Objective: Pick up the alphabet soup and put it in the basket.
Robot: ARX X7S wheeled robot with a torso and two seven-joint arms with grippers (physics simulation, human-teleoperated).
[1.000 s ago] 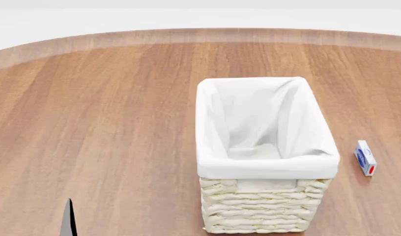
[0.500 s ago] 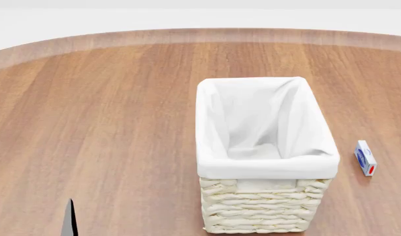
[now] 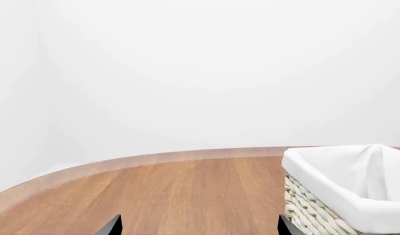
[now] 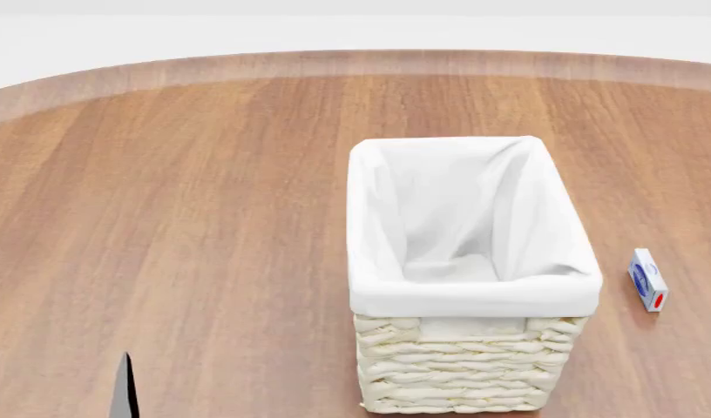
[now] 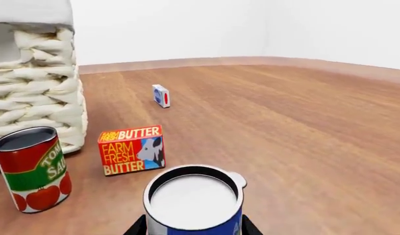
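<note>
The soup can (image 5: pixel 194 205) sits right under your right end effector (image 5: pixel 193 230), its pale lid up and a strip of blue label showing; a dark finger shows on each side of its base. Whether those fingers have closed on it or only bracket it, you cannot tell from here. The head camera does not show the can at all, so it sits toward the near edge of the table (image 4: pixel 192 218), below that view.

Before lifting, make sure the fingers sit evenly on both sides and squeeze until firm — a round can slips if caught off-centre. Rise straight up: the butter box (image 5: pixel 131 150) and the red tomato can (image 5: pixel 31 169) stand close by. The basket (image 5: pixel 37 98) rises just beyond them, so you need height to clear its cloth rim (image 4: pixel 472 292) before releasing above the opening. The small blue-and-white box (image 4: pixel 647 279) lies off to the basket's right, out of the way.

Your left end effector (image 3: pixel 196 226) is spread wide and empty, near the table's near left.

Compared with a second ago, the head view is practically unchanged — the left fingertips sit a shade lower.
</note>
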